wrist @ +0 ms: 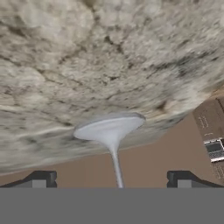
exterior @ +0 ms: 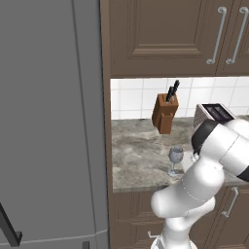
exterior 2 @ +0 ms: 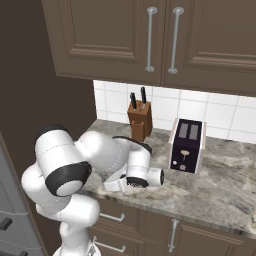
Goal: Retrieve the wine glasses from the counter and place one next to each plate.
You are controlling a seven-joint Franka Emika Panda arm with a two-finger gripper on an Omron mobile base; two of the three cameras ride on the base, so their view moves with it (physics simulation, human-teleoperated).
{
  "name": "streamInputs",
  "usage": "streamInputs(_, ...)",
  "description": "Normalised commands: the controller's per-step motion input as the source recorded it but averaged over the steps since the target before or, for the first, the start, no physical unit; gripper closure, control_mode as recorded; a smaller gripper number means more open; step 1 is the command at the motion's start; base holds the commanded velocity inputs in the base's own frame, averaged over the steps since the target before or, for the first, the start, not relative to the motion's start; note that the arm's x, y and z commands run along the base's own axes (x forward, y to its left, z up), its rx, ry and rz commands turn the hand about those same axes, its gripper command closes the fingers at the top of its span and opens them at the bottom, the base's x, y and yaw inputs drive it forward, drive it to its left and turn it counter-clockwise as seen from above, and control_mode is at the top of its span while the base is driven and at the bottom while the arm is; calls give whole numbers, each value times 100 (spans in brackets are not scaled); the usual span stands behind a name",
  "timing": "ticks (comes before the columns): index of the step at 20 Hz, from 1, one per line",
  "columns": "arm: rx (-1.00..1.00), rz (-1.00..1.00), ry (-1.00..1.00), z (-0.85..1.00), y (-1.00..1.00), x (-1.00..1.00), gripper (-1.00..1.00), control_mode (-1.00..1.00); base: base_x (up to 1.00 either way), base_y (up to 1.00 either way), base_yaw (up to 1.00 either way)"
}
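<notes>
One wine glass (exterior: 175, 160) stands upright near the front edge of the marbled counter (exterior: 136, 155), just left of my bent arm. In the hand view, which is rolled over, its round foot (wrist: 109, 126) rests on the counter (wrist: 109, 57) and its thin stem runs down between my fingertips. My gripper (wrist: 111, 180) is open, with one dark fingertip (wrist: 40, 179) on each side of the stem and neither touching it. The bowl of the glass is cut off at the bottom of that view. The plates are out of view.
A brown knife block (exterior: 165, 113) stands at the back by the white tiles, with a toaster (exterior 2: 187, 146) to its right. A tall grey fridge (exterior: 48, 121) flanks the counter on the left. Brown wall cabinets (exterior 2: 150, 35) hang overhead.
</notes>
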Motion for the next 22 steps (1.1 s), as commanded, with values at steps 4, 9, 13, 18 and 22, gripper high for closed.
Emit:
streamInputs(4, 0, 0, 0, -29, 0, 30, -100, -100, 0, 0, 0)
streamInputs(9, 0, 0, 0, -21, 0, 20, -100, -100, 0, 0, 0)
streamInputs(13, 0, 0, 0, -23, 0, 18, 100, -100, 0, 0, 0)
streamInputs(18, 0, -2, 0, -28, 6, 14, 100, -100, 0, 0, 0)
streamInputs(22, 0, -4, 0, -27, 26, 14, 100, -100, 0, 0, 0)
